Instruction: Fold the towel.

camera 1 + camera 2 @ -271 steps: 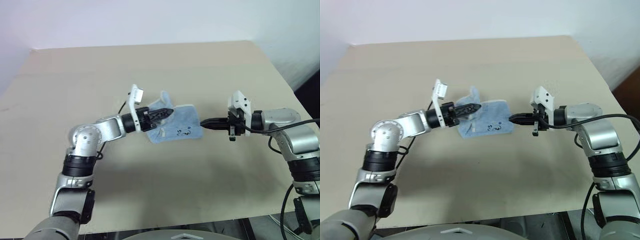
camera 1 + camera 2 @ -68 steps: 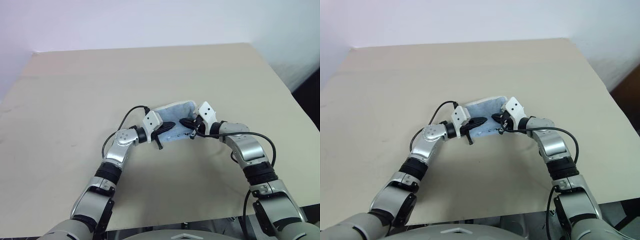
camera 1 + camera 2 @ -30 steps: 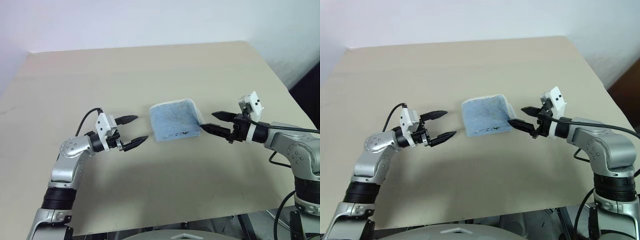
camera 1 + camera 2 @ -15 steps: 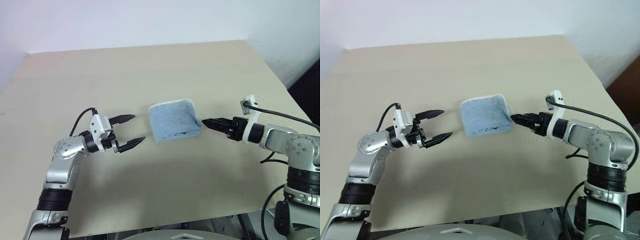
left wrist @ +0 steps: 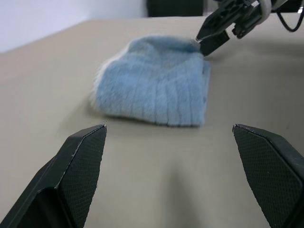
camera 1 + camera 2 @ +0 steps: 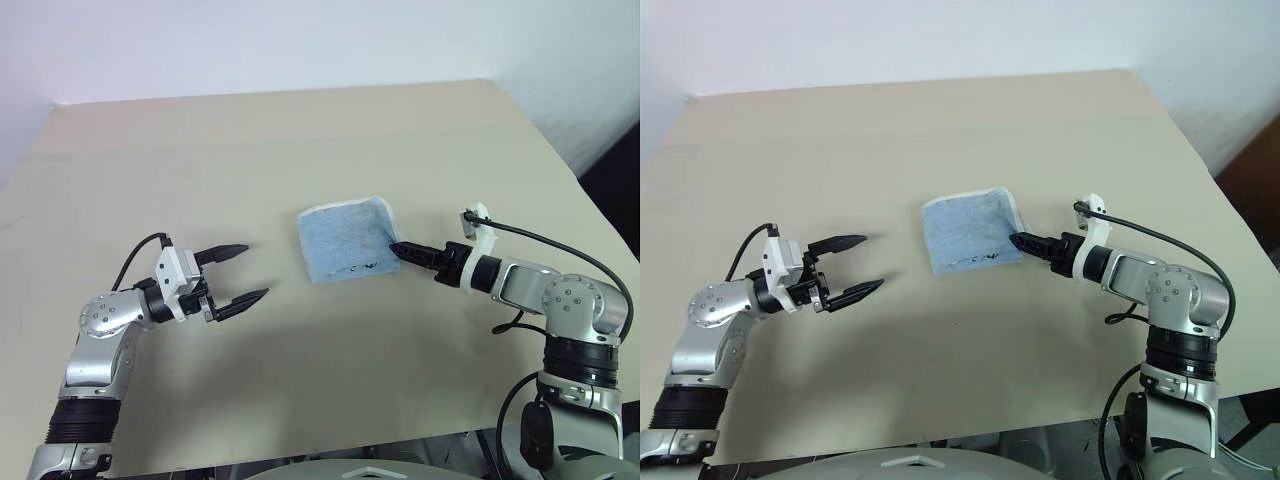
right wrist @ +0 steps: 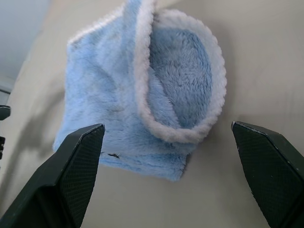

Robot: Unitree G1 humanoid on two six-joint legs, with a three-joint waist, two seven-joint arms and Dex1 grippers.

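Table [image 6: 330, 140] seen as widest item, tan, bare around cloth. Towel [image 6: 345, 240] found mid-table, folded into small bundle, white-edged flap bulged up on right side, not flat. Left gripper [image 6: 238, 272] held well apart from towel, fingers spread wide, nothing held. Right gripper [image 6: 1024, 241] placed just beside raised flap, fingers spread wide in its wrist view, empty. Risk judged: flap may spring open if left unpressed; fold could be dragged or undone if right fingertips are pushed in low.
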